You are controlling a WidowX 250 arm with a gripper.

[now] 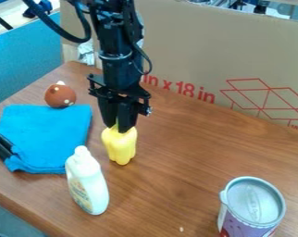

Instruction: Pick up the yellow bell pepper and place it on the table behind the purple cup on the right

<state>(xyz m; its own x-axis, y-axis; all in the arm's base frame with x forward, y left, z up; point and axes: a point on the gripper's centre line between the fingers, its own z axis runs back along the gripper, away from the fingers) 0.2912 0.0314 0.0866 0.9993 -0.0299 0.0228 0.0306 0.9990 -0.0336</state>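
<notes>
Yellow pepper [121, 147] in the jaws, long axis upright, lobed end down

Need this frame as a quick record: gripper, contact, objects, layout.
gripper: black, left of center, pointing down
contact: fingers closed around top of yellow pepper-shaped object
pepper lifted: cannot tell
cloth: blue, left of pepper; black item at its left edge
round object: brown, white spots, behind cloth
bottle: white, in front of pepper
can: purple label, front right
backdrop: cardboard, red print
</notes>
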